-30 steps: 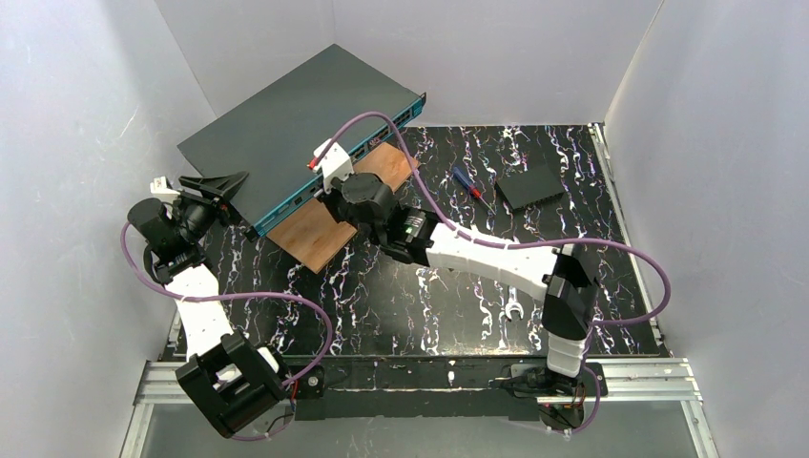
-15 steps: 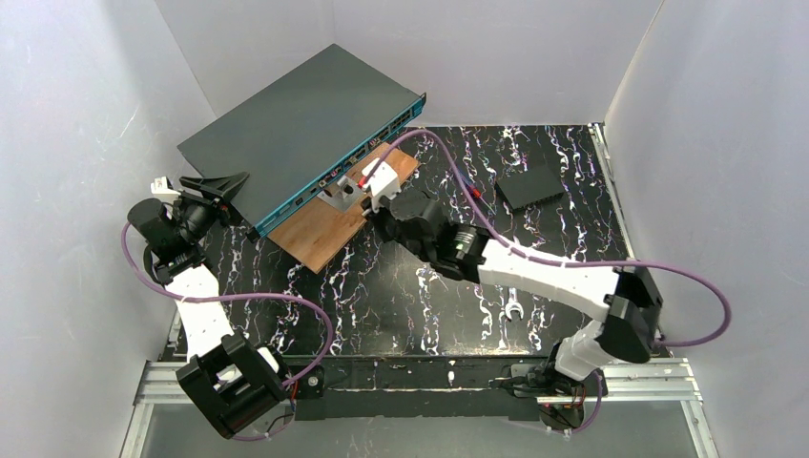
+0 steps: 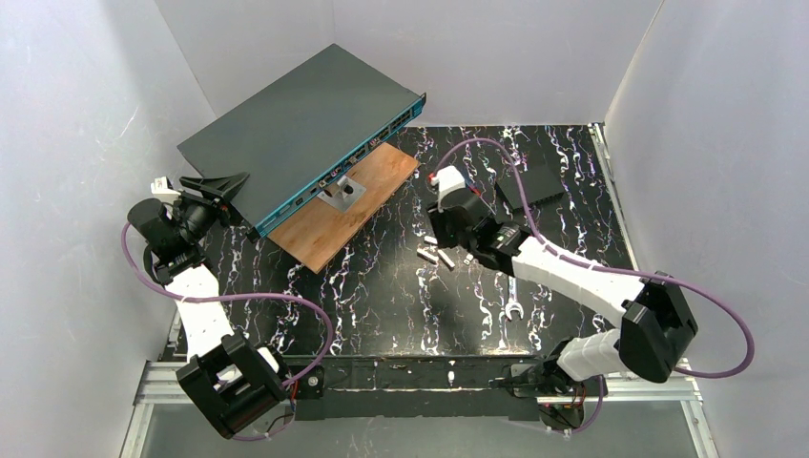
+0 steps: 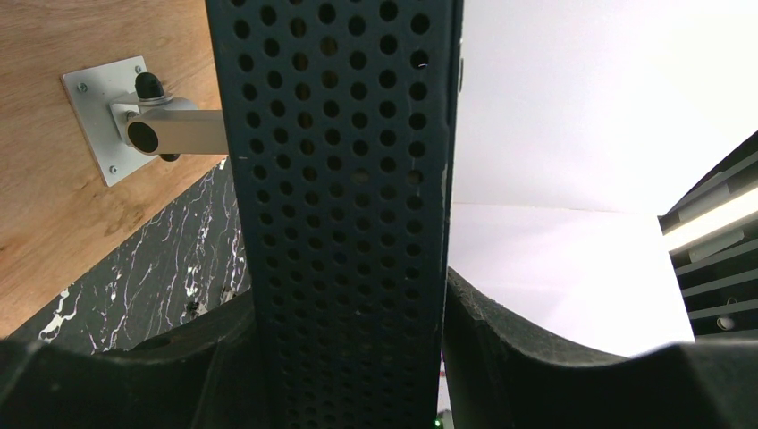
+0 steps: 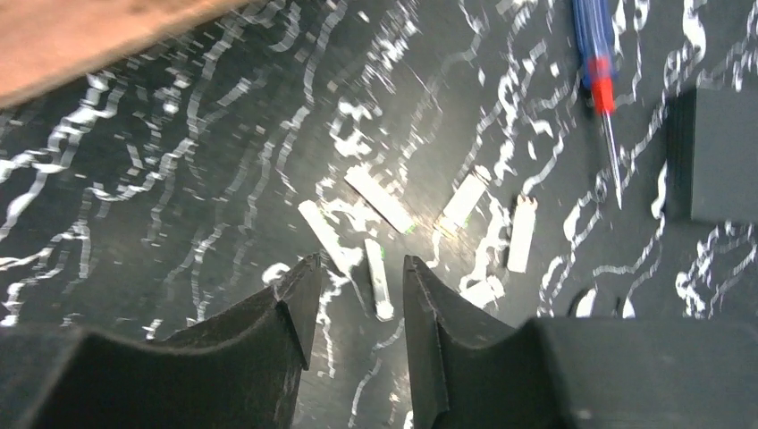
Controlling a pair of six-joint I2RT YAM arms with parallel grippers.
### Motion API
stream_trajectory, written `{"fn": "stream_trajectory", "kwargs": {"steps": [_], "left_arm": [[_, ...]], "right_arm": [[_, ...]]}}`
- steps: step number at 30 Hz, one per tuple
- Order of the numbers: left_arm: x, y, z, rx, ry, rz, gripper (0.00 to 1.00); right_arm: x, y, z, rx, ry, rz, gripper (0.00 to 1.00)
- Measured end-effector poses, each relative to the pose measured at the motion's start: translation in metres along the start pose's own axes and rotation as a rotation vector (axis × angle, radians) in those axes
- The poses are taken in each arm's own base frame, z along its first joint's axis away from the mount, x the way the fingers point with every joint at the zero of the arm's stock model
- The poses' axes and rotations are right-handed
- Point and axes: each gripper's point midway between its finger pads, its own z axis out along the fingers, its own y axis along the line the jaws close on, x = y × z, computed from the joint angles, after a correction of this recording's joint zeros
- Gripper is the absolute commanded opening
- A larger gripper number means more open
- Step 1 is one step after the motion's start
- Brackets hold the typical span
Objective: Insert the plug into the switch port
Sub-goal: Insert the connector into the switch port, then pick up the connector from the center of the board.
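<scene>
Left gripper [image 3: 221,183]: clamped on the switch [image 3: 296,124], at its left end.
Right gripper [image 5: 356,295]: parted, empty, above loose plugs [image 5: 380,198] on bench [image 3: 401,305].
Switch: far left, ported edge beside board [image 3: 324,224].

One switch [image 3: 296,124], five plugs [image 5: 380,198], one screwdriver [image 5: 594,54], one wrench [image 3: 512,310]

No lettering can be read anywhere, not even on the switch [image 3: 296,119].

The switch [image 3: 296,124] is dark grey with a teal edge; the table [image 3: 401,305] black, veined white; the wooden board [image 3: 315,234] brown; the screwdriver [image 5: 590,45] blue and red.
</scene>
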Motion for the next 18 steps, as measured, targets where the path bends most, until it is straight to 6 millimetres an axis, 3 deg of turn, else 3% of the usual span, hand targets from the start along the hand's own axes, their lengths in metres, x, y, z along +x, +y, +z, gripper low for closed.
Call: {"fn": "stream_trajectory", "kwargs": {"steps": [4, 7, 13, 18], "left_arm": [[0.0, 0.0, 0.0, 0.0, 0.0, 0.0, 0.0], [0.0, 0.0, 0.0, 0.0, 0.0, 0.0, 0.0], [0.0, 0.0, 0.0, 0.0, 0.001, 0.001, 0.0], [0.0, 0.0, 0.0, 0.001, 0.001, 0.001, 0.0]], "right_arm": [[0.028, -0.033, 0.009, 0.061, 0.086, 0.078, 0.52], [0.038, -0.051, 0.017, 0.094, 0.122, 0.125, 0.53], [0.059, -0.074, 0.035, 0.131, 0.195, 0.181, 0.56], [0.076, -0.081, 0.045, 0.142, 0.25, 0.182, 0.59]]}}
